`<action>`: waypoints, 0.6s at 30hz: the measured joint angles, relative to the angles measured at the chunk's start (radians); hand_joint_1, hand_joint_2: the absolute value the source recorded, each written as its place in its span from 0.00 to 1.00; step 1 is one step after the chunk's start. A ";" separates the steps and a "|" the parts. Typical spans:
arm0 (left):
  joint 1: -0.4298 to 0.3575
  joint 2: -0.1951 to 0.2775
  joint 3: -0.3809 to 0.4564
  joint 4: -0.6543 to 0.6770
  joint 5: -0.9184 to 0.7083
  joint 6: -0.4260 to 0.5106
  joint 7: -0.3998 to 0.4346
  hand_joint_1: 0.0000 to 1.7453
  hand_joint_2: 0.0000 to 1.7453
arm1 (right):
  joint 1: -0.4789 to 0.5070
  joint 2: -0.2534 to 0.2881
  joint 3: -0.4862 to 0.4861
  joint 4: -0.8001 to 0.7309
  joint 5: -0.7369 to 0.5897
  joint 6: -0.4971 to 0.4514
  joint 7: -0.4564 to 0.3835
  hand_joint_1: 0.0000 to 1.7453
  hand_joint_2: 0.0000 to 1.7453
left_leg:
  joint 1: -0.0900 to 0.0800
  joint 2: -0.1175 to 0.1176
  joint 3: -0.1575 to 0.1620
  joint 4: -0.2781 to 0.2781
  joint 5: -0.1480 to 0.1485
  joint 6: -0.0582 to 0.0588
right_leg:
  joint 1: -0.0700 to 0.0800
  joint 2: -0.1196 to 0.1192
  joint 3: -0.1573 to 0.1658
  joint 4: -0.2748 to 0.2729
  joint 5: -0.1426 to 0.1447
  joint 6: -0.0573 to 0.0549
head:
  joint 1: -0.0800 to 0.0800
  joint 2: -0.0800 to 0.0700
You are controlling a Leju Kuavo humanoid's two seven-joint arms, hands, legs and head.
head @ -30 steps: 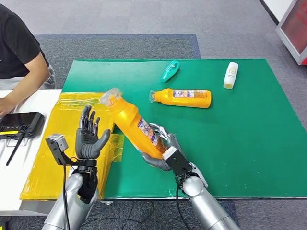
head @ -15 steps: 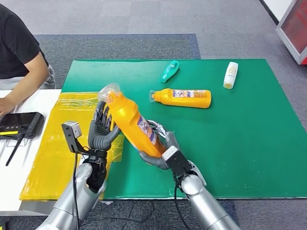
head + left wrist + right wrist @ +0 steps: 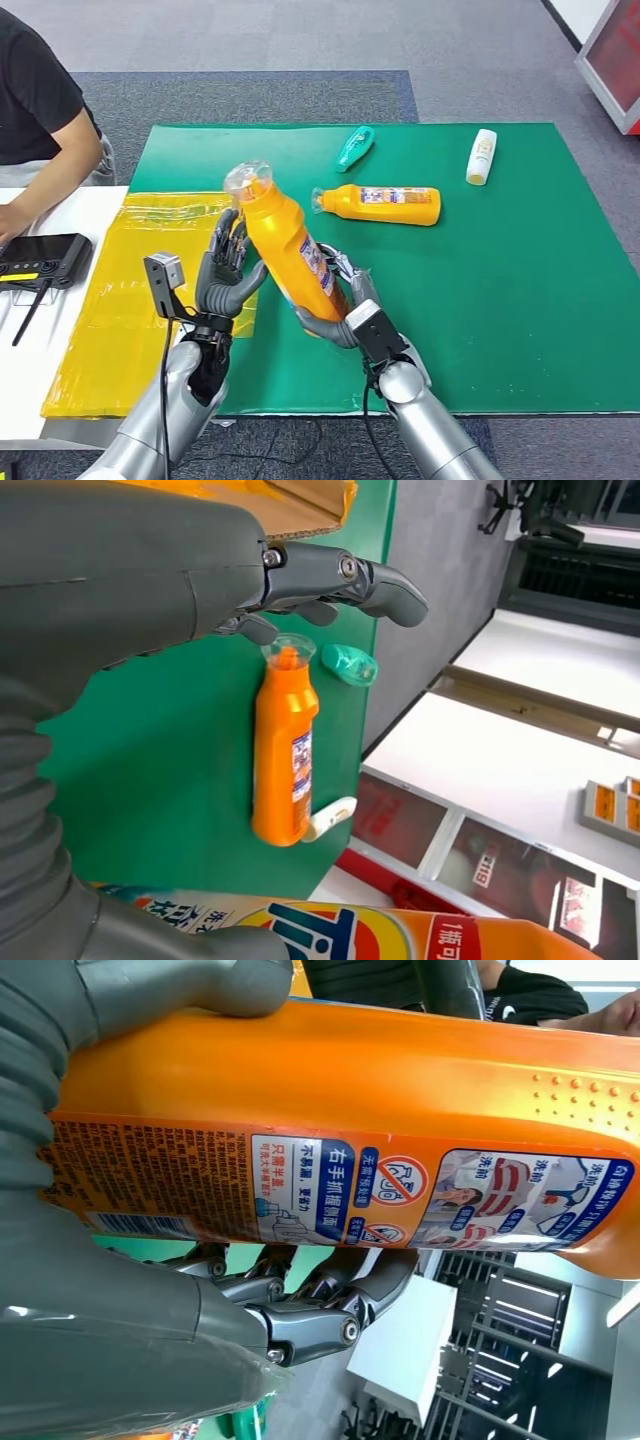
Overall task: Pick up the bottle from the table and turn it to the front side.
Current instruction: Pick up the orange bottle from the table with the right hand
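Right hand (image 3: 341, 305) grips the orange bottle (image 3: 290, 245) by its base, long axis tilting up and away toward the left hand (image 3: 226, 280), whose spread fingers are near its upper side without clasping.

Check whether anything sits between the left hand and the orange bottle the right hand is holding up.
Nothing visible does. The right hand grips the raised orange bottle at its lower end, and the left hand is right beside its upper body, fingers at the bottle's side. The second orange bottle lies apart on the green mat.
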 joint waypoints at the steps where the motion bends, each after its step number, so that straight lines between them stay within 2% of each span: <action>1: 0.001 0.001 -0.002 -0.001 0.000 0.000 0.000 0.00 1.00 | 0.000 0.000 0.000 0.000 -0.001 -0.002 0.000 1.00 1.00 | 0.000 0.000 0.000 0.000 0.000 0.000 | 0.000 0.000 0.000 0.000 0.000 0.000 | 0.000 0.000; 10: 0.056 0.017 -0.044 -0.112 -0.054 0.054 -0.007 0.00 1.00 | -0.003 -0.004 -0.006 0.001 -0.007 -0.024 -0.013 1.00 1.00 | 0.000 0.000 -0.001 0.000 0.000 0.000 | 0.000 0.000 -0.001 0.000 0.000 0.000 | 0.000 0.000; 15: 0.090 0.032 -0.067 -0.218 -0.032 0.040 0.001 0.00 1.00 | -0.002 -0.004 -0.009 0.005 -0.003 -0.027 -0.022 1.00 1.00 | 0.000 0.000 -0.002 0.000 0.000 0.000 | 0.000 0.000 -0.002 0.000 0.000 0.000 | 0.000 0.000; 18: 0.097 0.035 -0.072 -0.237 -0.024 0.035 0.005 0.00 1.00 | -0.002 -0.004 -0.010 0.006 -0.002 -0.028 -0.024 1.00 1.00 | 0.000 0.000 -0.002 0.000 0.000 0.000 | 0.000 0.000 -0.002 0.000 0.000 0.000 | 0.000 0.000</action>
